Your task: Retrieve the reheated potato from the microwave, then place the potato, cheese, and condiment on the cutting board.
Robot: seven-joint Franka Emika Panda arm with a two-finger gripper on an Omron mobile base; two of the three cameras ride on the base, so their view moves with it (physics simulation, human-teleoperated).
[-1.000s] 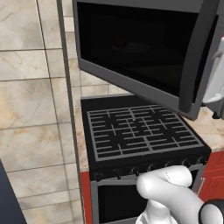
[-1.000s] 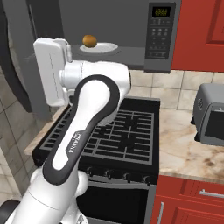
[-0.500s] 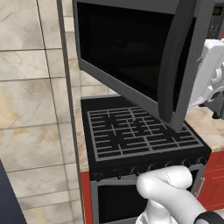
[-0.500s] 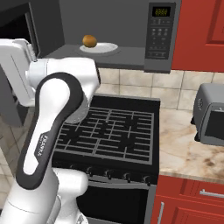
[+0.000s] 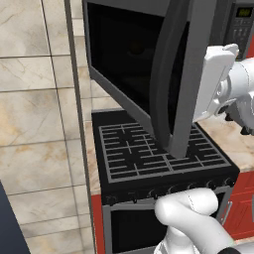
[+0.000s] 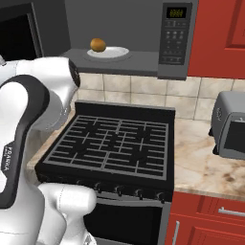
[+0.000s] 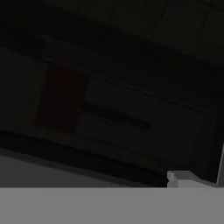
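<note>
The microwave (image 6: 174, 38) hangs above the stove with its dark glass door (image 5: 129, 64) swung wide open to the left. Inside, the tan-brown potato (image 6: 98, 44) rests on a white plate (image 6: 117, 51). My gripper's white hand (image 5: 217, 79) is pressed close behind the door's outer edge, and that edge hides the fingers. The hand view is almost black, facing the door's dark glass at close range. The cheese, the condiment and the cutting board are out of view.
A black gas stove (image 6: 115, 143) stands directly below the microwave. A grey toaster oven (image 6: 230, 125) sits on the marble counter (image 6: 201, 162) to the right. A red cabinet hangs to the right of the microwave, and a tiled wall (image 5: 34, 99) rises at left.
The microwave door has swung further open to the left, with my hand moving along with it. The arm has cleared the opening, so the potato and plate now show fully.
</note>
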